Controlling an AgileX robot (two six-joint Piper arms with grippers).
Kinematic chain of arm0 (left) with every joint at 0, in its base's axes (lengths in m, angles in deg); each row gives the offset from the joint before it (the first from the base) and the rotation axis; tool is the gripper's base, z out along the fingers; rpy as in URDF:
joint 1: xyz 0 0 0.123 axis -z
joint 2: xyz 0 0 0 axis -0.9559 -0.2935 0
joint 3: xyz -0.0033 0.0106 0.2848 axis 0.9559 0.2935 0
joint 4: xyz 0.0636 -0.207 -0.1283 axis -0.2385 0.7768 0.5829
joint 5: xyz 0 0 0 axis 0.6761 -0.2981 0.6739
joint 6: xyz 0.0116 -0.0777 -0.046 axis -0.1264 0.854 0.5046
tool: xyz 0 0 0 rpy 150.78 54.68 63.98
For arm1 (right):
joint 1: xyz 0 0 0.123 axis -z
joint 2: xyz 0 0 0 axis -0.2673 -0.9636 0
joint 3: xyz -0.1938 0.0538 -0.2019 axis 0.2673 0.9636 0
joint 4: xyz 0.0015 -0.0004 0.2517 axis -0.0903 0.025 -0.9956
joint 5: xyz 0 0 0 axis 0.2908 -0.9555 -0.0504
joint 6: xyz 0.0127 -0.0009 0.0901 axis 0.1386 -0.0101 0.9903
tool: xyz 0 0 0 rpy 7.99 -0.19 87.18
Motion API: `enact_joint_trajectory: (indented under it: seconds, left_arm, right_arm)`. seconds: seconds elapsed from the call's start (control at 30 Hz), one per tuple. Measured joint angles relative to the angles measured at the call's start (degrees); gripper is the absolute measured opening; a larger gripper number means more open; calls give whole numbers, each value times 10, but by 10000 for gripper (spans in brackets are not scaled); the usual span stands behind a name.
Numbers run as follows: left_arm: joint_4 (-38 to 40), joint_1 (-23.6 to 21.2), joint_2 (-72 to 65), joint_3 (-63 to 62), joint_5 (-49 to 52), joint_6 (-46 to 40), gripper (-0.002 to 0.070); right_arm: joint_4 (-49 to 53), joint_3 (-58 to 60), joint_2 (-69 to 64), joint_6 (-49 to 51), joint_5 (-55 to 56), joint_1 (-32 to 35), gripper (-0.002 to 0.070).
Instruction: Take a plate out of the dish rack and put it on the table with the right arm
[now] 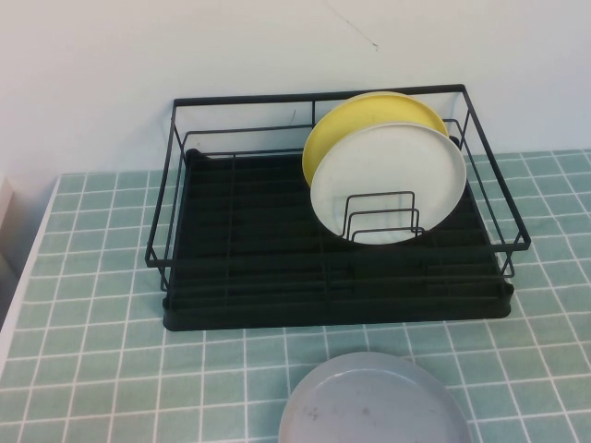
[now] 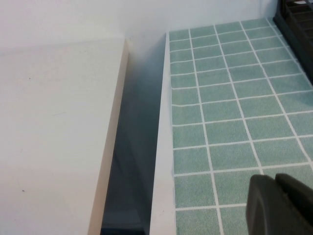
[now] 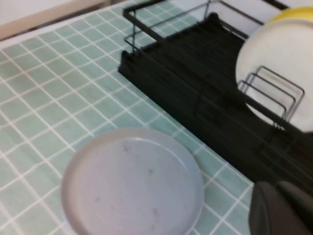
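Observation:
The pale grey speckled plate [image 1: 374,401] lies flat on the teal tiled table [image 1: 92,323], just in front of the black wire dish rack [image 1: 231,305]. It also shows in the right wrist view [image 3: 132,183], with the rack [image 3: 195,83] behind it. My right gripper [image 3: 276,188] is held high above the table, with its fingers together and empty. My left gripper [image 2: 276,183] is shut and empty above the table [image 2: 234,112] near its left edge. Neither gripper shows in the high view.
A white plate [image 1: 388,183] and a yellow plate [image 1: 355,120] stand upright in the rack's right half; both show in the right wrist view [image 3: 279,63]. A white ledge [image 2: 49,122] lies beyond a gap at the table's left edge. A white wall stands behind.

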Motion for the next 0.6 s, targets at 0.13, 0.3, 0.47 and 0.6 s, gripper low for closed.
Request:
enact_joint_trajectory:
  seconds: [0.13,0.3,0.47,0.6]
  left_arm:
    - [0,0,0,0,0,0,-4]
    - [0,0,0,0,0,0,-4]
    - [0,0,0,0,0,0,-4]
    - [0,0,0,0,0,0,-4]
  right_arm:
    - [10,44,17,-4,84,0,-1]
    - [32,107,70,-16,229,0,-1]
    - [132,211,115,66,387,13,-1]
    - [240,296,173,218,415,75,-1]
